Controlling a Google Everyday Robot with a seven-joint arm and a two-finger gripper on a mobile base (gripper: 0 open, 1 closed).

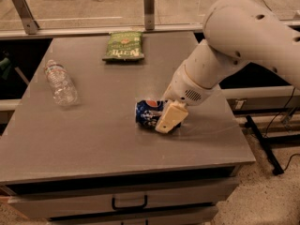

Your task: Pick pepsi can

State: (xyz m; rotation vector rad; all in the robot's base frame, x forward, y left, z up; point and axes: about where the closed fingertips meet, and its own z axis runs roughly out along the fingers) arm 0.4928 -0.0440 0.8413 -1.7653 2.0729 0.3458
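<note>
The pepsi can (149,112) lies on its side on the grey table (93,139), right of centre, with its dark-blue wall and round logo facing up. My gripper (169,117) comes down from the white arm at the upper right. Its cream-coloured tip sits over the can's right half and hides that end. The can rests on the tabletop.
A clear plastic water bottle (61,84) lies at the table's left. A green chip bag (123,46) lies at the back centre. A glass rail with metal posts (149,3) runs behind the table. A drawer handle (129,203) is below the front edge.
</note>
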